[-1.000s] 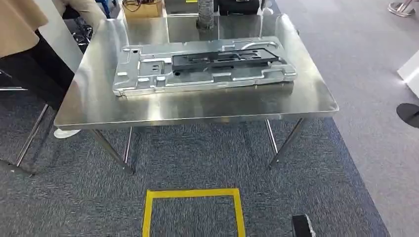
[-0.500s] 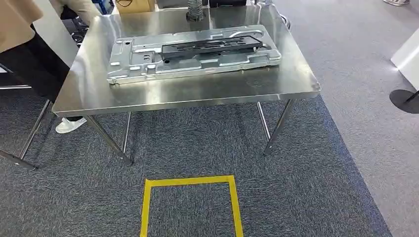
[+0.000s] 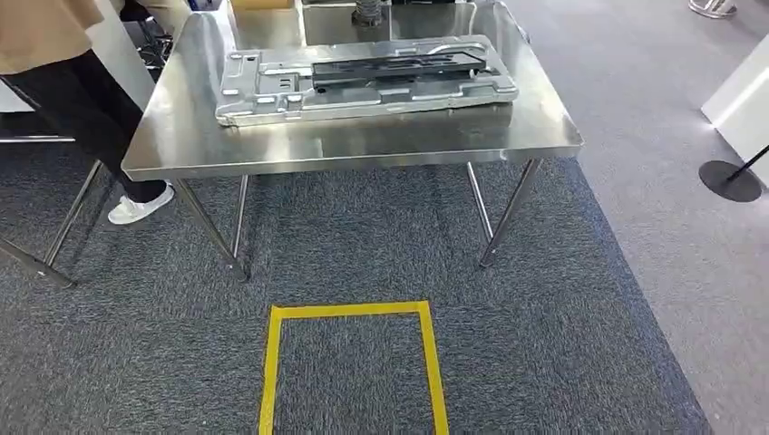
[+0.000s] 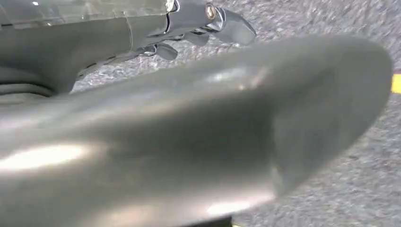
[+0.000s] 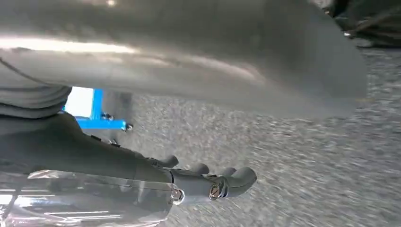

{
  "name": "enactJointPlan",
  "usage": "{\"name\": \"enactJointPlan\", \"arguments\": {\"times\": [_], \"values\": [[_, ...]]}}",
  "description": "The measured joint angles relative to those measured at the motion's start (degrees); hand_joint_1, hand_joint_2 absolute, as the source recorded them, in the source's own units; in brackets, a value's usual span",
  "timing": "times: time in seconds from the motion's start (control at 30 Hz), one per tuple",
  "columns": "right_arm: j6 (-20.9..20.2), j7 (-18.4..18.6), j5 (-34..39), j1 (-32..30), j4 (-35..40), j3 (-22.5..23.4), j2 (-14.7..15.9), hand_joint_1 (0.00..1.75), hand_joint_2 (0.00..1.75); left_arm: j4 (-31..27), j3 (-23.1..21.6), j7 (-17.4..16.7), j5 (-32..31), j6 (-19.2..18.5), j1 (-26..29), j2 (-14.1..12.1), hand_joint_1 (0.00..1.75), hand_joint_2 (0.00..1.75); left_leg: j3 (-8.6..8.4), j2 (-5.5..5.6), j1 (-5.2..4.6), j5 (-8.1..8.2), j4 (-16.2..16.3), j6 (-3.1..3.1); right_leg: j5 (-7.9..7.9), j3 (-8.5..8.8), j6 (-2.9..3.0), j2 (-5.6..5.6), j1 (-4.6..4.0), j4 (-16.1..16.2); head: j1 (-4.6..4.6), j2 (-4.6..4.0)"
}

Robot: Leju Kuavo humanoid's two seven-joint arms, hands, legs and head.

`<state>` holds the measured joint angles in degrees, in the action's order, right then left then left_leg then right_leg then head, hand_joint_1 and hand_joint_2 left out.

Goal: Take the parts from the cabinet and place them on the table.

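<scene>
A large silver stamped metal part (image 3: 272, 91) lies flat along the steel table (image 3: 363, 145), with a long black piece (image 3: 394, 65) resting on top of it. The table stands ahead of me across a stretch of carpet. My left hand (image 4: 208, 28) hangs over grey carpet, its fingers loosely extended and holding nothing. My right hand (image 5: 213, 182) hangs the same way, fingers slightly bent and apart, with nothing in it.
A person (image 3: 82, 100) in dark trousers and a white shoe (image 3: 136, 207) stands at the table's left end. A yellow tape square (image 3: 349, 313) marks the carpet in front of me. A black stanchion base (image 3: 730, 179) and a white cabinet corner (image 3: 739, 100) stand at the right.
The whole picture has shifted, so the camera has moved: the table now sits higher and farther off. The person at the left has stepped, with a leg and shoe now showing.
</scene>
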<state>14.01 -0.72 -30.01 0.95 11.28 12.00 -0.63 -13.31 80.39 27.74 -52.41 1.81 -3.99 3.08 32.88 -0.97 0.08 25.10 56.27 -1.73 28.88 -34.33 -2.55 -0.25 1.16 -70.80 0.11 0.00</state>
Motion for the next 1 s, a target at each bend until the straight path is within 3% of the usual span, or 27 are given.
{"name": "enactJointPlan", "arguments": {"times": [0.03, 0.07, 0.1, 0.2, 0.23, 0.27, 0.3, 0.37, 0.4, 0.43, 0.47, 0.5, 0.53, 0.57, 0.6, 0.63, 0.67, 0.73, 0.77, 0.8, 0.83, 0.9, 0.93, 0.97, 1.0], "values": [[-0.2, 0.0, 0.0, 0.1, 0.0, 0.0, 0.0, 0.00, 0.00, 0.0, 0.0, 0.0, 0.0, 0.0, 0.0, 0.0, 0.00, 0.00, 1.03, 0.02, 0.04, -0.46, 0.6, 0.21, -0.59, 3.89, 0.08, 0.00, 0.11, 5.1, 0.00, 0.00], [-0.4, 0.0, 0.0, 0.2, 0.0, -0.1, 0.0, 0.00, 0.00, 0.0, 0.0, 0.0, 0.0, 0.0, -0.1, 0.0, 0.00, 0.00, 1.70, 0.04, -0.05, -0.78, 1.2, 0.51, 1.07, 7.85, 0.21, 0.03, 0.18, 10.5, 0.02, 0.00], [-0.9, 0.1, 0.3, 0.4, 0.0, -0.1, 0.0, 0.00, 0.00, 0.0, 0.0, 0.0, 0.0, 0.0, 0.0, 0.0, 0.00, 0.00, 2.34, 0.09, -0.23, -1.04, 1.8, 0.87, 2.98, 10.40, 0.58, 0.11, -0.26, 15.1, -0.11, 0.02], [-2.1, 0.5, 1.1, 0.4, -0.2, -0.1, 0.0, 0.00, 0.00, 0.0, 0.0, 0.0, -0.2, 0.0, 0.0, 0.0, 0.00, 0.00, 2.70, 0.03, -0.04, -2.89, 1.4, 2.02, 2.36, 9.17, 2.12, 0.06, -0.69, 15.1, -0.20, 0.00], [-2.6, 0.8, 1.6, 0.4, -0.3, 0.0, 0.0, 0.00, 0.00, 0.0, 0.0, 0.1, -0.3, 0.0, 0.1, 0.0, 0.00, 0.00, 2.97, 0.11, 0.11, -2.96, 1.5, 2.29, 1.48, 8.76, 2.74, -0.23, -0.25, 15.7, -0.11, 0.02], [-3.1, 1.0, 1.9, 0.5, -0.4, 0.2, 0.0, 0.00, 0.00, 0.0, 0.0, 0.1, -0.3, 0.0, 0.2, 0.0, 0.00, 0.00, 3.54, 0.37, 0.29, -0.33, 2.8, 2.49, 0.80, 8.02, 3.28, -0.44, -0.35, 15.6, -0.18, 0.00], [-3.7, 1.0, 2.3, 0.6, -0.4, 0.3, 0.0, 0.00, 0.00, 0.0, 0.0, 0.2, -0.3, -0.1, 0.3, 0.1, 0.00, 0.00, 4.46, 0.42, 0.36, 3.36, 5.8, 2.62, 0.16, 7.21, 3.61, -0.46, -0.39, 15.5, -0.59, 0.00], [-5.0, 0.7, 3.2, 0.4, -0.5, 0.7, 0.0, 0.00, 0.00, 0.1, -0.1, 0.2, -0.3, -0.2, 0.3, 0.2, 0.00, 0.00, 6.44, 0.42, 0.54, 9.82, 14.6, 3.02, -1.27, 5.28, 3.79, -0.48, -0.71, 15.5, -0.59, 0.00], [-5.8, 0.3, 3.8, 0.3, -0.5, 1.0, 0.0, 0.00, 0.00, 0.1, -0.1, 0.2, -0.3, -0.2, 0.3, 0.2, 0.00, 0.00, 6.92, 0.42, 0.55, 10.55, 18.2, 3.07, -1.76, 4.25, 3.81, -0.42, -0.84, 15.4, -0.63, 0.00], [-6.8, -0.4, 4.7, 0.2, -0.5, 1.5, 0.0, 0.00, 1.75, 0.1, -0.1, 0.2, -0.3, -0.2, 0.3, 0.2, 0.00, 0.00, 6.53, 0.43, 0.54, 9.02, 19.8, 3.03, -2.41, 3.33, 3.76, -0.43, -0.94, 15.4, -0.63, 0.02], [-7.6, -0.9, 5.4, 0.2, -0.5, 2.0, 0.0, 0.00, 1.75, 0.1, -0.1, 0.1, -0.3, -0.1, 0.3, 0.2, 0.00, 0.00, 5.24, 0.44, 0.54, 6.43, 19.2, 2.90, -3.01, 2.51, 3.69, -0.43, -0.99, 15.2, -0.63, 0.00], [-8.2, -1.3, 5.9, 0.2, -0.5, 2.4, 0.0, 0.00, 1.75, 0.1, -0.1, -0.1, -0.3, 0.0, 0.3, 0.2, 0.00, 0.00, 2.82, 0.45, 0.52, 3.74, 16.4, 2.65, -3.53, 1.76, 3.57, -0.41, -1.04, 15.1, -0.63, 0.00], [-8.6, -1.6, 6.4, 0.2, -0.5, 2.8, 0.0, 0.00, 1.75, 0.1, -0.1, -0.2, -0.3, 0.0, 0.3, 0.2, 0.00, 0.00, -0.60, 0.45, 0.47, 2.56, 11.9, 2.27, -3.96, 1.20, 3.41, -0.39, -1.10, 14.9, -0.66, 0.00], [-9.0, -1.9, 6.6, 0.3, -0.5, 3.2, -0.1, 0.00, 1.75, 0.1, -0.1, -0.3, -0.3, 0.0, 0.2, 0.1, 0.00, 0.00, -4.95, 0.45, 0.29, 3.26, 5.9, 1.71, -4.33, 0.97, 3.28, -0.40, -1.06, 14.7, -0.66, 0.00], [-9.2, -2.2, 6.8, 0.3, -0.5, 3.4, -0.2, 0.00, 1.75, 0.1, -0.1, -0.4, -0.3, 0.0, 0.0, 0.0, 0.00, 0.00, -8.61, 0.40, 0.01, 5.18, 0.4, 1.41, -4.59, 0.74, 2.96, -0.39, -1.42, 14.4, -0.63, 0.02], [-9.4, -2.4, 7.0, 0.2, -0.5, 3.8, -0.2, 0.00, 1.75, 0.1, -0.1, -0.6, -0.3, 0.0, -0.2, 0.0, 0.00, 0.00, -9.34, 0.40, 0.03, 6.43, -1.8, 1.41, -4.90, 0.54, 2.57, -0.54, -1.43, 14.3, -0.55, 0.00], [-9.5, -2.4, 7.1, 0.3, -0.5, 4.1, -0.2, 0.00, 1.75, 0.1, -0.1, -0.7, -0.3, 0.0, -0.3, 0.0, 0.00, 0.00, -8.86, 0.38, -0.11, 6.55, -1.8, 1.36, -5.41, 0.29, 2.18, -0.67, -1.27, 14.3, -0.59, 0.02], [-9.9, -2.4, 7.1, 0.4, -0.5, 4.6, -0.1, 0.00, 1.75, 0.1, -0.1, -1.3, -0.3, 0.0, 0.0, 0.0, 0.00, 0.00, -8.63, 0.35, 0.11, 5.66, -2.3, 0.69, -5.96, 0.18, 1.44, -0.72, -1.36, 14.4, -0.55, 0.00], [-10.0, -2.4, 7.1, 0.3, -0.5, 4.7, 0.0, 0.00, 1.75, 0.1, -0.1, -1.5, -0.3, 0.1, 0.1, 0.0, 0.00, 0.00, -8.28, 0.16, 0.28, 5.07, -2.4, 0.48, -4.87, -0.33, 1.17, -0.25, -0.97, 13.3, -0.59, 0.00], [-10.0, -2.4, 7.1, 0.3, -0.5, 4.8, 0.0, 0.00, 1.75, 0.1, -0.1, -1.6, -0.3, 0.1, 0.0, 0.0, 0.00, 0.00, -7.78, 0.13, 0.31, 4.71, -2.4, 0.03, -2.28, -1.51, 0.97, -0.12, -0.92, 10.5, -0.35, 0.00], [-10.0, -2.4, 7.0, 0.3, -0.5, 4.9, 0.0, 0.00, 1.75, 0.1, -0.1, -1.7, -0.3, 0.2, 0.0, 0.0, 0.00, 0.00, -7.22, 0.13, 0.24, 4.30, -2.4, -0.11, 1.01, -3.48, 0.67, -0.04, -0.77, 5.5, -0.24, 0.00], [-10.1, -2.4, 6.9, 0.1, -0.5, 5.0, 0.0, 0.00, 1.75, 0.1, 0.0, -1.9, -0.3, 0.2, 0.1, 0.0, 0.00, 0.00, -6.17, 0.13, 0.08, 3.68, -2.1, -0.11, 5.06, -6.60, 0.28, -0.03, -0.59, -3.3, -0.24, 0.00], [-10.1, -2.4, 6.9, 0.1, -0.5, 5.1, 0.0, 0.00, 1.75, 0.1, 0.0, -2.1, -0.2, 0.3, 0.2, 0.0, 0.00, 0.00, -5.70, 0.13, 0.07, 3.53, -1.8, -0.04, 5.16, -6.65, 0.19, -0.03, -0.49, -4.4, -0.26, 0.00], [-10.1, -2.4, 6.9, 0.0, -0.5, 5.2, 0.1, 0.00, 1.75, 0.1, 0.0, -2.1, -0.2, 0.3, 0.3, 0.0, 0.00, 0.00, -5.27, 0.14, 0.07, 3.48, -1.5, 0.04, 4.04, -5.17, 0.15, -0.03, -0.40, -2.6, -0.24, 0.00], [-10.1, -2.4, 6.9, 0.0, -0.5, 5.3, 0.2, 0.00, 1.75, 0.1, 0.0, -2.2, -0.2, 0.3, 0.3, 0.0, 0.00, 0.00, -4.94, 0.15, 0.09, 3.46, -1.1, 0.11, 2.07, -2.30, 0.24, -0.04, -0.37, 1.6, -0.24, 0.02]]}}
